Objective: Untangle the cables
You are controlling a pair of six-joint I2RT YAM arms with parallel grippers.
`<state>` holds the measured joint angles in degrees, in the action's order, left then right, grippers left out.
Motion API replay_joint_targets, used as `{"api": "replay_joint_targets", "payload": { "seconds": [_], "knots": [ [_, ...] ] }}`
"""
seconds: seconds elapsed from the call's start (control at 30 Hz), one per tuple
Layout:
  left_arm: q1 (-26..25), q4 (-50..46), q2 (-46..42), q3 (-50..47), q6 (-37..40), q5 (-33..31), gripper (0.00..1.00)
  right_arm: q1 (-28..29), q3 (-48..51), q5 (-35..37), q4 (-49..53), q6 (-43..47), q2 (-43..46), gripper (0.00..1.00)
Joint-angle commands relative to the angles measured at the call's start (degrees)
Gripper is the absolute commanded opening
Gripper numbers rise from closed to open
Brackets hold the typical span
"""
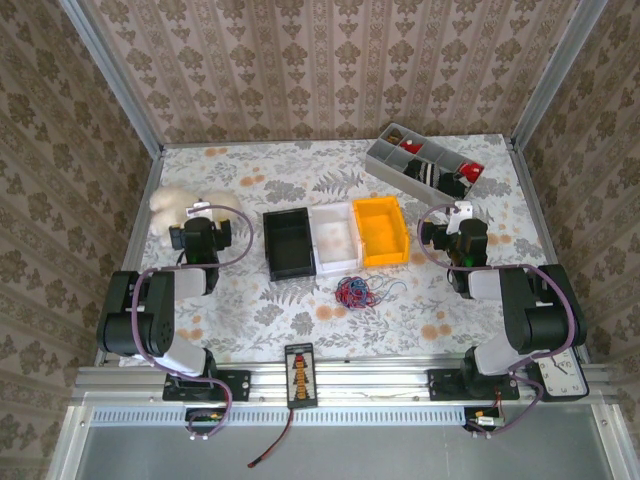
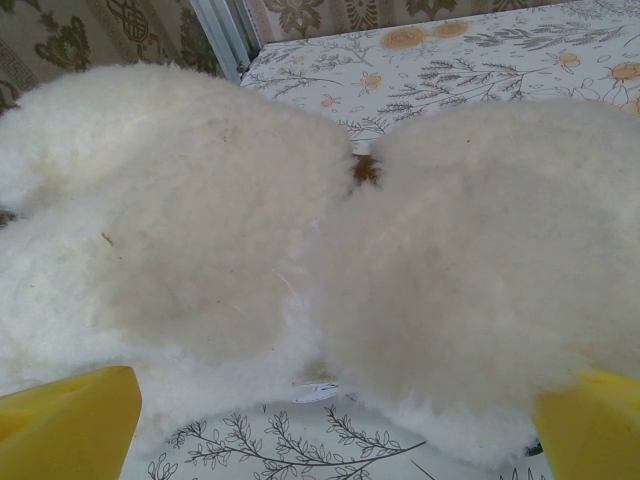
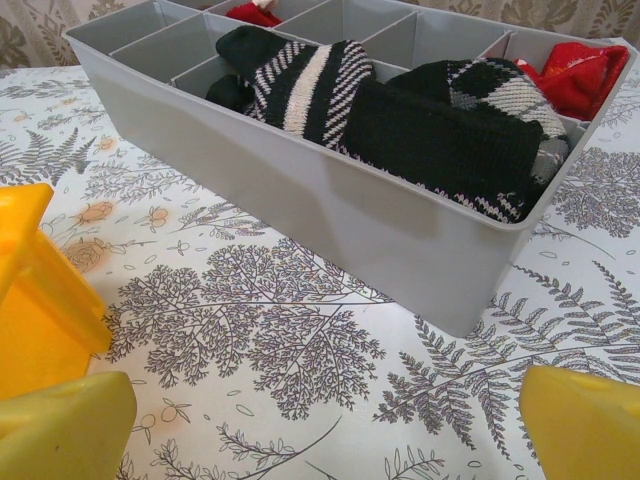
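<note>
The cables [image 1: 355, 292] lie in one small knot of red, blue and black wire in the middle of the table [image 1: 250, 300], toward its near side. A few thin loops stray out to the right of the knot. It sits just on the near side of a row of three bins: black [image 1: 289, 243] on the left, white [image 1: 334, 238] in the middle, yellow [image 1: 380, 231] on the right. The knot is closest to the gap between the white bin and the yellow one, and it touches neither.

Nothing of mine is on it. My left pincer [image 1: 200, 215] is well off to the left, spread wide and empty, pointing at a fluffy white toy [image 2: 300, 250] just beyond my fingertips [image 2: 60, 420]. My right pincer [image 1: 458, 215] is off to the right, also spread wide and holding nothing. It faces the wall of a grey divided tray [image 3: 330, 220] with black and striped knitwear [image 3: 320, 85] in it, on the far right of the table.

By my reckoning the untangling has not begun, and the step in hand is the reach toward the knot. Both my arms must turn inward and come nearer, away from the toy and the tray. Then I would lower one pincer onto a loose outer loop on the right and close on that wire alone. The other pincer would pin or hold the rest, so that a pull draws one strand free and does not drag the whole bundle along. The wires are thin, so I must come down close to the tabletop and take care not to nudge the bins.
</note>
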<state>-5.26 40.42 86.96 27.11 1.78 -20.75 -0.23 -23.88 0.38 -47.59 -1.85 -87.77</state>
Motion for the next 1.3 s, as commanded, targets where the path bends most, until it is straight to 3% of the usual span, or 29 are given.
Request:
{"api": "replay_joint_targets", "payload": {
  "seconds": [0.0,0.33,0.4,0.47,0.53,0.57,0.73,0.83,0.97,1.07,1.13,1.27],
  "knots": [
    [-0.3,1.7,0.1,0.7,1.0,0.3,1.0,0.1,0.2,0.0,-0.7,-0.2,0.1,1.0],
    [-0.3,-2.0,0.7,3.0,1.4,1.3,1.0,-0.1,0.0,-0.3,-0.3,-0.3,0.0,1.0],
    [-0.5,-7.1,1.8,6.4,2.5,3.5,1.0,-0.1,-0.2,-0.3,0.0,-0.3,0.0,1.0],
    [-0.2,-20.2,5.3,15.3,4.1,9.0,1.0,-0.1,0.0,-0.5,-0.3,-0.3,0.0,0.99],
    [-1.1,-32.0,7.8,24.0,6.7,13.5,1.0,-0.4,-0.2,-1.9,0.3,0.0,0.6,0.88],
    [-2.4,-35.1,8.3,26.9,7.6,12.6,1.0,-0.3,-1.1,-2.8,2.8,0.5,1.6,0.83],
    [-7.0,-37.2,7.3,30.7,5.9,-0.8,1.0,1.0,-14.6,-1.3,32.4,-3.3,7.6,0.59],
    [-10.4,-37.5,4.1,30.2,0.7,-7.5,1.0,7.7,-13.6,5.4,32.8,-5.2,13.7,0.58],
    [-14.2,-40.6,-3.8,26.9,-13.2,-9.0,1.0,20.1,-14.4,15.8,39.8,-9.5,18.9,0.58],
    [-16.3,-40.1,-11.1,20.2,-26.1,-4.4,1.0,28.8,-14.4,19.3,44.6,-14.1,20.8,0.57],
    [-19.4,-39.3,-14.7,16.3,-30.0,-3.5,1.0,34.1,-14.3,19.1,46.9,-14.9,21.2,0.57],
    [-28.6,-39.2,-17.1,14.2,-28.5,4.3,1.0,38.5,-15.7,16.9,55.4,-21.3,22.0,0.56]
  ]
}}
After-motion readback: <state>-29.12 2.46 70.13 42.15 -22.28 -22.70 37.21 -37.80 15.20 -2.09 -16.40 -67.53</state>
